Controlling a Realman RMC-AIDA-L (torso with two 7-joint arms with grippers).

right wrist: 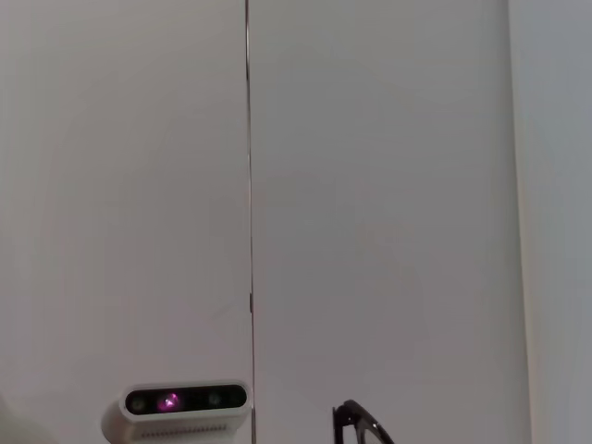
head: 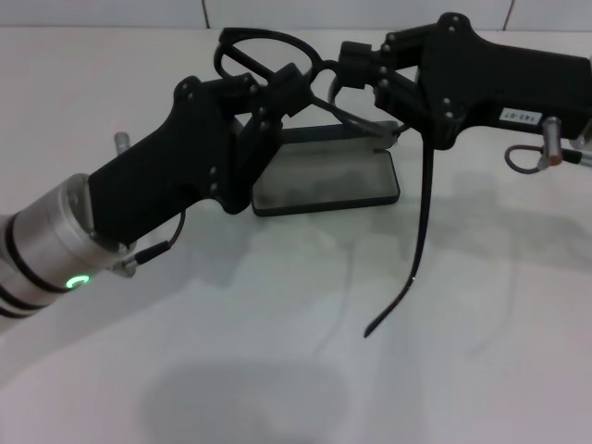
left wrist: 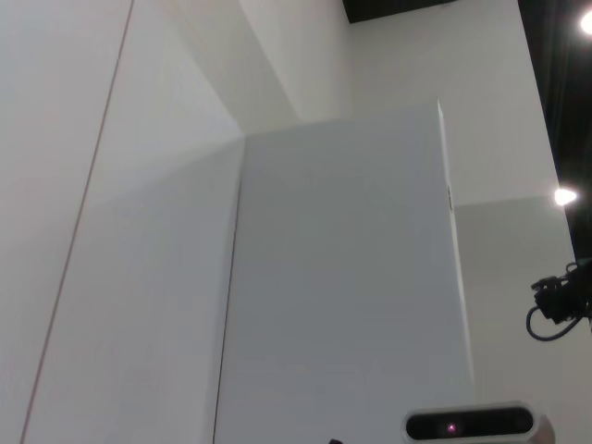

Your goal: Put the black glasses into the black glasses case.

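Note:
The black glasses are held in the air between both grippers, above the open black glasses case. My left gripper comes in from the left and is shut on the rim of the left oval lens. From the right, my right gripper is shut on the frame near the other lens. One temple arm hangs straight down past the case's right end, its tip well above the table. The case lies flat on the white table, grey lining up, lid raised at the back. A bit of the glasses shows in the right wrist view.
The white table spreads in front of the case. A grey cable loop hangs at the right arm's wrist. Both wrist views point up at white walls and a head camera.

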